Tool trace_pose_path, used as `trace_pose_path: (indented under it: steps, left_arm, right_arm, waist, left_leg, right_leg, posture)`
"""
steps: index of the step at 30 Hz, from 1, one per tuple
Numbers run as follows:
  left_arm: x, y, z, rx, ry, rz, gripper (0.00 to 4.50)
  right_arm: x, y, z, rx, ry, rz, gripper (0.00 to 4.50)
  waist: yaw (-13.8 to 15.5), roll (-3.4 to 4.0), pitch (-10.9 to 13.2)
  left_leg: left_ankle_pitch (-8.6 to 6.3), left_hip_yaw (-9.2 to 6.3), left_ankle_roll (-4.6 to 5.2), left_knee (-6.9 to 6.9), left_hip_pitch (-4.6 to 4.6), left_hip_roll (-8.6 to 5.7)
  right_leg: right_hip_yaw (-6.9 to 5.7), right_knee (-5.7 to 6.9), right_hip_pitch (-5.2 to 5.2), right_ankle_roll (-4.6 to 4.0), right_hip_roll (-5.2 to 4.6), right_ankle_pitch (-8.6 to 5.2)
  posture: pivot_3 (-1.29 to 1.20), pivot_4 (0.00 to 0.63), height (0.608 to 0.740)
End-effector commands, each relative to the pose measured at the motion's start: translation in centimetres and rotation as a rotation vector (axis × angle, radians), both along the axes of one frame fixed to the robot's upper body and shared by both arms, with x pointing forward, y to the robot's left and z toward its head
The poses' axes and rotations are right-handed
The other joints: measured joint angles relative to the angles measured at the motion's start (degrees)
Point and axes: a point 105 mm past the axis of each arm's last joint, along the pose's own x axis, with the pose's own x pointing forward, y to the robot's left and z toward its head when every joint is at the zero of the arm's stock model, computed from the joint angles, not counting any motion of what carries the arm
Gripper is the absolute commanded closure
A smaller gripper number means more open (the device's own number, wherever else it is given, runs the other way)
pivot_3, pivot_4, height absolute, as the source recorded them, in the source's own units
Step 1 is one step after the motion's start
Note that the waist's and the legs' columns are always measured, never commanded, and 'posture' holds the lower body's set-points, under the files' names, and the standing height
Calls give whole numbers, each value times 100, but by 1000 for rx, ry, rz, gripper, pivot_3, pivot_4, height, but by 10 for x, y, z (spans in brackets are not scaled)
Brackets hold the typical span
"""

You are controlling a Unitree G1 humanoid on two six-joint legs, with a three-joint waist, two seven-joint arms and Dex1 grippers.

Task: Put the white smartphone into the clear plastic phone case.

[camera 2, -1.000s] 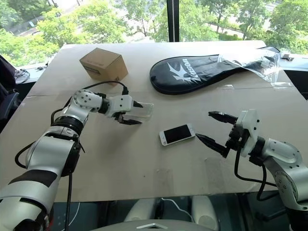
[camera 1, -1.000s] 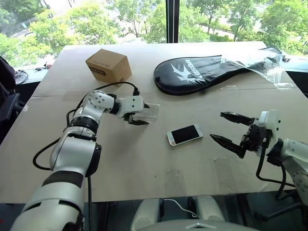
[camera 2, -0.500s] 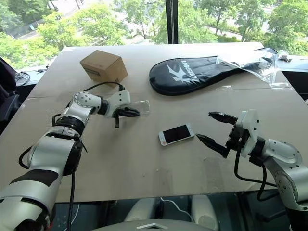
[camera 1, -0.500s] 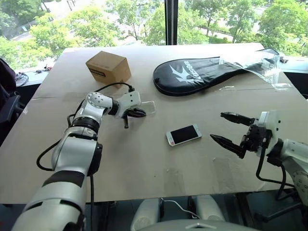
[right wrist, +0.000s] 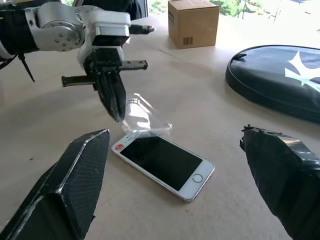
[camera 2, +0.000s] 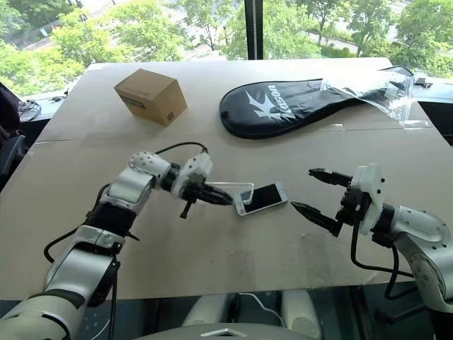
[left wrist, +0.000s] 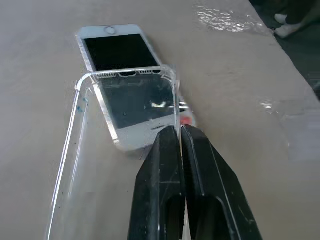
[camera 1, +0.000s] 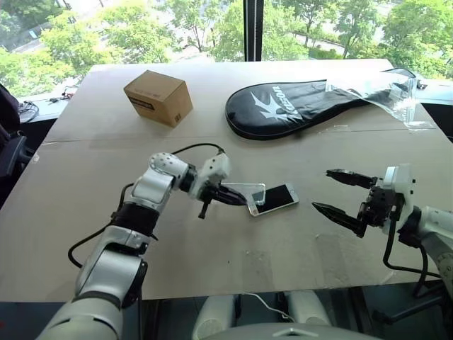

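The white smartphone (camera 1: pixel 273 199) lies screen-up near the middle of the table, also seen in the left wrist view (left wrist: pixel 117 55) and right wrist view (right wrist: pixel 165 162). My left gripper (camera 1: pixel 233 197) is shut on one edge of the clear plastic phone case (camera 1: pixel 248 193), holding it tilted just above the phone's near end (left wrist: pixel 127 107). In the right wrist view the case (right wrist: pixel 142 117) hangs from the black fingers (right wrist: pixel 114 97) over the phone. My right gripper (camera 1: pixel 340 193) stands open to the right of the phone, apart from it.
A cardboard box (camera 1: pixel 158 98) stands at the back left. A black racket cover (camera 1: pixel 297 106) lies at the back, with a crinkled clear plastic bag (camera 1: pixel 379 92) over its right end. The table's front edge (camera 1: pixel 233 287) runs well below the phone.
My left gripper has shut on the case and carried it from the left toward the phone, so it now hangs over the phone's left end. The right gripper has stayed in place.
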Motion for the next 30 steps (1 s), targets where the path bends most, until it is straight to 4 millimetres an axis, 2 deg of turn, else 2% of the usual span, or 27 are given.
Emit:
trace_pose_path:
  steps: [1,4,6,17,26,30]
  left_arm:
    - [17,-8,0,26,-189,98,4399]
    - [38,-6,1,21,-289,195,4399]
    - [47,-7,1,26,-340,202,4399]
    - [65,-42,-10,39,-394,101,4399]
    - [38,-65,-18,20,-283,-114,4399]
    - [22,-71,-23,8,-221,-168,4399]
  right_arm:
    - [-5,6,8,-4,-32,28,0]
    - [-6,7,6,-4,-25,34,0]
    - [-6,8,5,-5,-21,36,0]
    - [-7,5,4,-16,-28,16,0]
    - [-12,-2,7,-1,-57,-31,0]
    - [-12,-10,-3,-75,-28,-55,0]
  waist:
    - [20,-1,0]
    - [79,-1,0]
    - [76,-1,0]
    - [174,-2,0]
    - [167,-3,-1]
    - [160,-3,-1]
  left_leg:
    - [0,-1,0,0,1,0]
    - [0,-9,0,2,13,-2]
    - [0,-6,0,3,15,-4]
    - [0,-7,1,3,6,-13]
    - [-1,-9,3,2,3,-19]
    - [-1,-7,3,2,5,-18]
  right_leg:
    - [-2,0,1,0,0,0]
    - [-12,-3,20,0,1,0]
    - [-13,-4,23,0,7,0]
    - [-38,-19,23,2,15,1]
    - [-44,-22,24,2,17,1]
    - [-39,-22,24,2,17,1]
  posture:
    - [0,150,740]
    - [0,150,740]
    - [0,150,740]
    - [0,150,740]
    - [0,150,740]
    - [0,150,740]
